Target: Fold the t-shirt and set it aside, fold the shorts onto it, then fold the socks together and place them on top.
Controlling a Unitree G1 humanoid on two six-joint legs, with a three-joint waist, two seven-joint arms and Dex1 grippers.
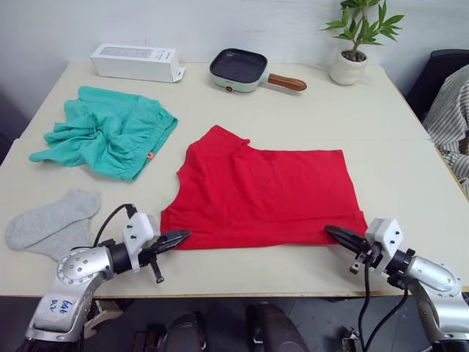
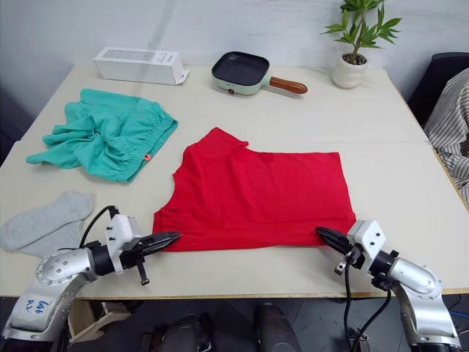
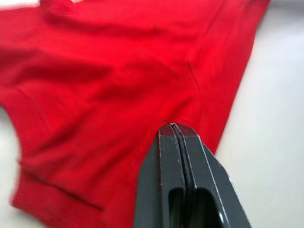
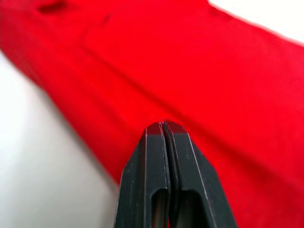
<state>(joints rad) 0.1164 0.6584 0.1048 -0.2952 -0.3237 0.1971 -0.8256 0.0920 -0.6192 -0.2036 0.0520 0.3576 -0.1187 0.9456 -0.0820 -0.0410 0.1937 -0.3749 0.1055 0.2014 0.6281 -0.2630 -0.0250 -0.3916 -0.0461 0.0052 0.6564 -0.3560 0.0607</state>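
Down at the bench's near edge the two claws sit at the t-shirt's (image 1: pixel 264 192) nearest hem, one at each end: the left claw (image 1: pixel 179 236) at the hem's left corner, the right claw (image 1: pixel 333 233) at its right corner. Both are pinched together with no gap between the fingers, and the wrist views show each tip right on the red cloth; whether fabric is actually caught between them I cannot tell. That edge looks to have just been folded in and laid down, and the claws are about to open. The t-shirt lies flat in the middle of the bench, already narrowed to a rough rectangle. By the near left corner the grey socks (image 1: pixel 48 222) lie overlapping, untouched. Further back along the left side the teal shorts (image 1: pixel 110 133) are bunched in a loose heap, waiting their turn. Along the far edge stand a white box (image 1: pixel 136 61), a small green frying pan (image 1: pixel 239 70) with a wooden handle, and a potted plant (image 1: pixel 355 40) toward the far right corner.
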